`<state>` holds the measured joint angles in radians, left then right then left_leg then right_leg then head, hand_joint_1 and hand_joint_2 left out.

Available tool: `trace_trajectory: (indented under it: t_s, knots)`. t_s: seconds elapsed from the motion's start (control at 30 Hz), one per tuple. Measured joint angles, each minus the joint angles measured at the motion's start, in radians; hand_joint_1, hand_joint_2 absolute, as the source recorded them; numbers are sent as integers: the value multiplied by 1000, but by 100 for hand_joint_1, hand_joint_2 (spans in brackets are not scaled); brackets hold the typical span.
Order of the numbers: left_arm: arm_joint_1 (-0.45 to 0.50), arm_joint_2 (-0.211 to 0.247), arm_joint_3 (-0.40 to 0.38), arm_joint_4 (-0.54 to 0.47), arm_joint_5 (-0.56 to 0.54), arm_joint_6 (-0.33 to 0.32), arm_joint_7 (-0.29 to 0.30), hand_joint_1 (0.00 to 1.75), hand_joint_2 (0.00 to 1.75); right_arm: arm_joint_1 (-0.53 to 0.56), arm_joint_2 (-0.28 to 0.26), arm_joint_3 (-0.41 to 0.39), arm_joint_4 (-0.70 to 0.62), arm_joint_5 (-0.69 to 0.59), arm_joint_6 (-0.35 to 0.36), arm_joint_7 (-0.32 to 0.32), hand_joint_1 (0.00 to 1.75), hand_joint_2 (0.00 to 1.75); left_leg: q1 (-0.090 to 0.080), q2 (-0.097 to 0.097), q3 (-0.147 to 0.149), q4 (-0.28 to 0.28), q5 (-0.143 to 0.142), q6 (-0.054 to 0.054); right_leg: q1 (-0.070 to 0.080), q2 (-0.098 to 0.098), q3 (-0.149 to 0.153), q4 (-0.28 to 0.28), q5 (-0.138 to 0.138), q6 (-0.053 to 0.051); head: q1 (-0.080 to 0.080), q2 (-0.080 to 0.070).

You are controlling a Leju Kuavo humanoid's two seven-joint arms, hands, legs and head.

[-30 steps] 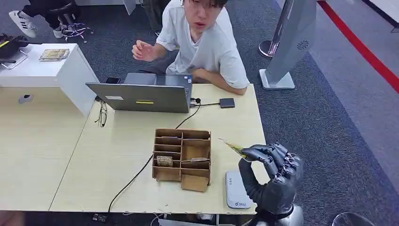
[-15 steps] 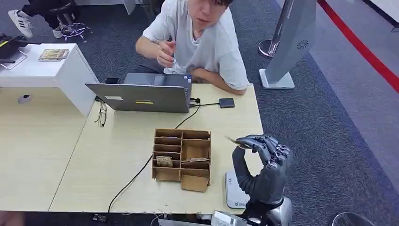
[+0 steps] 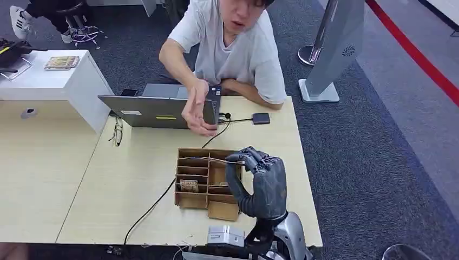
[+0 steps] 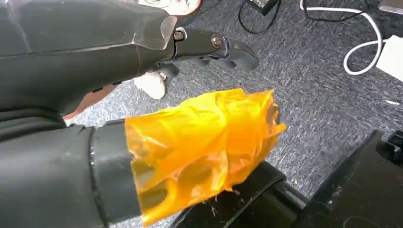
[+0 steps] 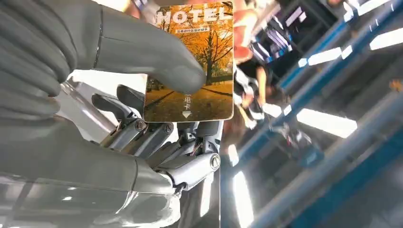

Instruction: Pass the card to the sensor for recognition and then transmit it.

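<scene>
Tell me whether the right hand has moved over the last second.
Yes. The right hand, pinching the card, swung left from the right of the wooden organizer to above its right compartments.

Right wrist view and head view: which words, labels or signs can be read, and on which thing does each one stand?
"HOTEL": top of the card, pinched by the right hand.
Small line under "HOTEL": too small to read.
Characters above a white arrow on the card: too blurred to read surely.
White and yellow labels on the laptop lid: too small to read.
</scene>
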<state>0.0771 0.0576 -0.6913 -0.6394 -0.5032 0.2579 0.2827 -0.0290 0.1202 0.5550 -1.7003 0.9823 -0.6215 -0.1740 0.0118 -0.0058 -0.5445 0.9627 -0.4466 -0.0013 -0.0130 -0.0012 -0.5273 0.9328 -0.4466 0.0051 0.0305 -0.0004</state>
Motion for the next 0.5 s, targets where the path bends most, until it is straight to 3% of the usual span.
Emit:
trace_trajectory:
  t_s: [0.5]
  knots:
    - [-6,-10,27,7,-37,-13,3,0,0,-91,-2,32,119,9,155,153,175,175,0,0,0,0,0,0,0,0,0,0,0,0,0,0]
